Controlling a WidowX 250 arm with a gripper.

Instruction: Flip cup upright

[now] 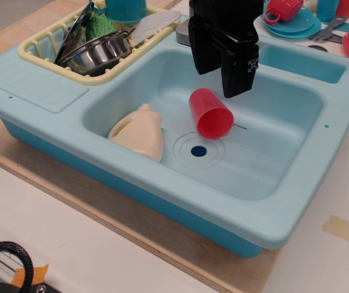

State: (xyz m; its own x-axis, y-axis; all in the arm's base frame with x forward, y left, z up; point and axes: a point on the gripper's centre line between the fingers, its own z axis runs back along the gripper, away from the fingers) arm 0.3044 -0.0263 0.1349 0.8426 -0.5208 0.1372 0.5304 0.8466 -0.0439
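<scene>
Cup: we see the red cup [210, 113] lying tilted on its side in the basin of the light blue sink [296, 201], just at 1 o'clock of the drain hole [198, 150]
Claw: the black gripper [224, 66] hangs above the cup, at its 12 o'clock; we see no contact between them, and its fingers are spread
Bottle: a cream bottle [139, 131] lies on its side at 9 o'clock of the drain, well apart from the cup
Hidden: the gripper's upper body is cut off by the top edge; its fingertips show as two separate dark blocks; we cannot make out whether the cup's near end is its mouth or its base
Rack: a yellow dish rack [43, 46] at 10 o'clock holds a steel bowl [98, 52] and other items, partly cut off
Dishes: at 1 o'clock, a red mug [283, 8] sits on blue plates [296, 25]
Surface: the sink rests on a wooden board [52, 174] over a white tabletop [70, 250]
</scene>
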